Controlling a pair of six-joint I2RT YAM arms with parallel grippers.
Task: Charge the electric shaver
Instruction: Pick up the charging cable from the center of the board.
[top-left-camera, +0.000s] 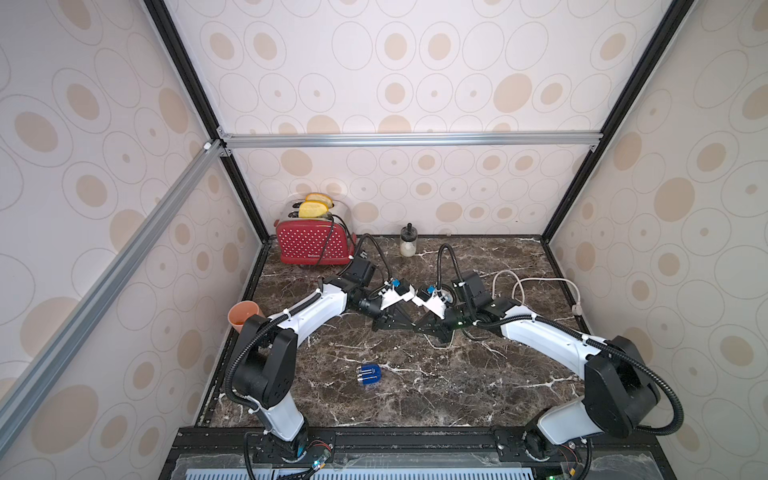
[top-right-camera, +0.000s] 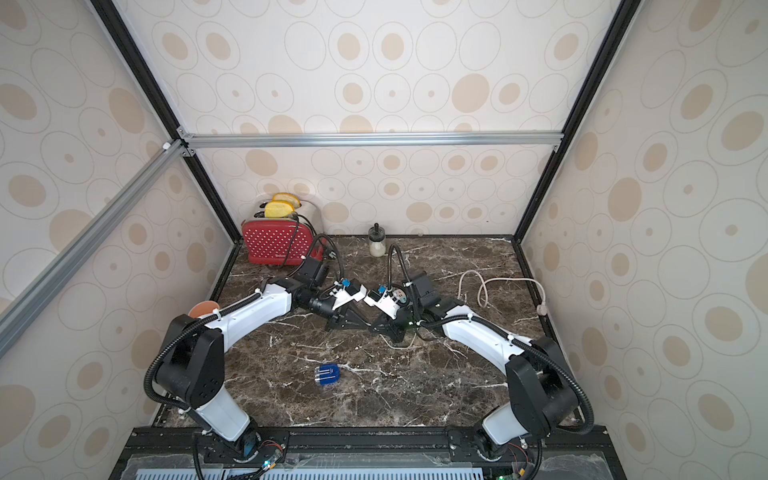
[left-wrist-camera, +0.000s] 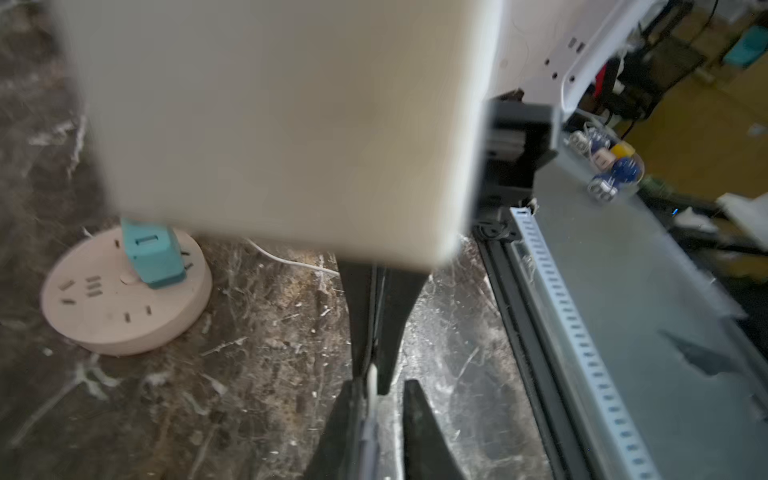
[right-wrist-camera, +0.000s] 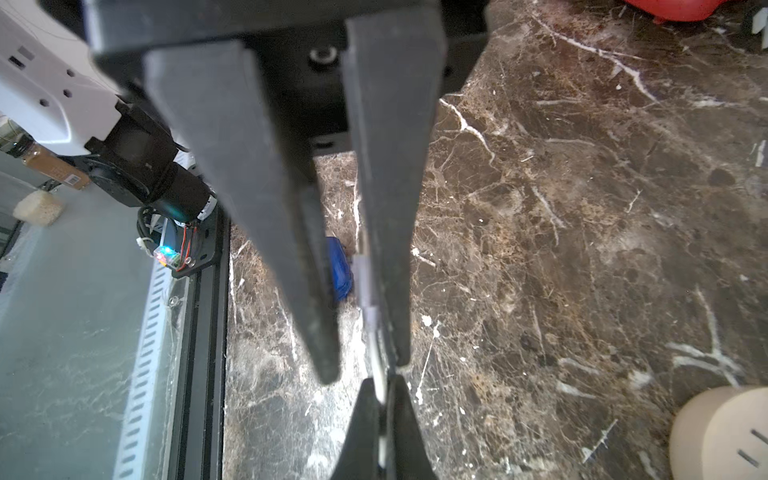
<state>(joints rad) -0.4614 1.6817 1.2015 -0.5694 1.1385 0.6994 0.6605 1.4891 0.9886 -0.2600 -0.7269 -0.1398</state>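
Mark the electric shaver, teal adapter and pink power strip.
electric shaver (top-left-camera: 369, 374): a top view, middle of its striped face.
teal adapter (left-wrist-camera: 154, 261): left wrist view, its front face.
pink power strip (left-wrist-camera: 99, 328): left wrist view, bare top surface.

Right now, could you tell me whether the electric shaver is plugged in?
Not plugged in. The electric shaver lies alone on the marble tabletop, with no cable reaching it in both top views.

Small dark-blue shaver (top-left-camera: 368, 374), silver-striped face up, lies flat at seven o'clock from centre, clear end toward nine.
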